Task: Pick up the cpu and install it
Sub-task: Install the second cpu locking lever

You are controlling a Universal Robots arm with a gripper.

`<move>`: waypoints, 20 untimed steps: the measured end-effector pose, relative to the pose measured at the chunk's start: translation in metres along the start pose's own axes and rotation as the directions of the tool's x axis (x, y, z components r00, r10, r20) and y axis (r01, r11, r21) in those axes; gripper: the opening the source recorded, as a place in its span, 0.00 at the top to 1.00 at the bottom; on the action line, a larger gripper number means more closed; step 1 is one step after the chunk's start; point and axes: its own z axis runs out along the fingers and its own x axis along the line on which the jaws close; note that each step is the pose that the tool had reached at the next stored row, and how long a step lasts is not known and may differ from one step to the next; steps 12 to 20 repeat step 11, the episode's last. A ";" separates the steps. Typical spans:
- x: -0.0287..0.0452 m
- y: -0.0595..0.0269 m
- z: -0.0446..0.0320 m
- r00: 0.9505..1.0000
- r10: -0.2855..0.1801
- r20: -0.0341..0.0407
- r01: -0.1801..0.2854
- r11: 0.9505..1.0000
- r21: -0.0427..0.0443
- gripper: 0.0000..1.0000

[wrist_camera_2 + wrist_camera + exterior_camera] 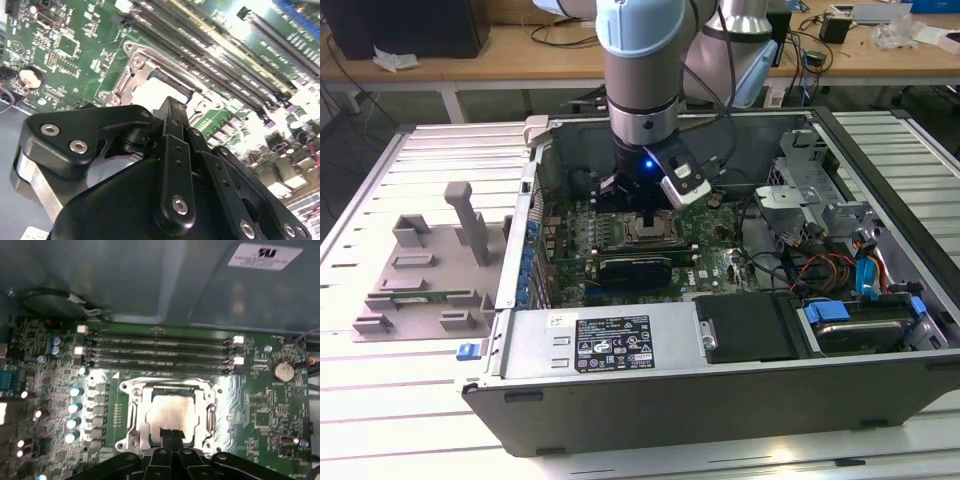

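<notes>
The cpu (172,410), a pale shiny square chip, lies flat inside the open metal socket frame (131,412) on the green motherboard (260,405). My gripper (172,432) hangs just over the chip's edge with its black fingers pressed together and nothing between them. In the second wrist view the same pale cpu (150,92) shows just beyond the gripper (170,106). In the exterior view the gripper (648,215) reaches down into the open computer case (720,400), right above the socket.
Several memory slots (157,347) run beside the socket. A black expansion card (635,268), a power supply (610,345), cables (820,270) and a drive bay (860,325) crowd the case. A grey parts fixture (420,270) stands on the table at the exterior view's left.
</notes>
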 end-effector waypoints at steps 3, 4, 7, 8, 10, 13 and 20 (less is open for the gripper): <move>-0.0018 0.0021 -0.0002 1.000 0.000 0.000 0.000 1.000 0.000 0.89; -0.0020 0.0024 -0.0011 1.000 0.000 0.000 0.000 1.000 0.000 0.89; -0.0022 0.0031 -0.0043 1.000 0.000 0.000 0.000 1.000 0.000 0.89; -0.0022 0.0031 -0.0045 1.000 0.000 0.000 0.000 1.000 0.000 0.89; -0.0022 0.0031 -0.0046 1.000 0.000 0.000 0.000 1.000 0.000 0.89; -0.0022 0.0031 -0.0046 1.000 0.000 0.000 0.000 1.000 0.000 0.89; -0.0022 0.0031 -0.0046 1.000 0.000 0.000 0.000 1.000 0.000 0.89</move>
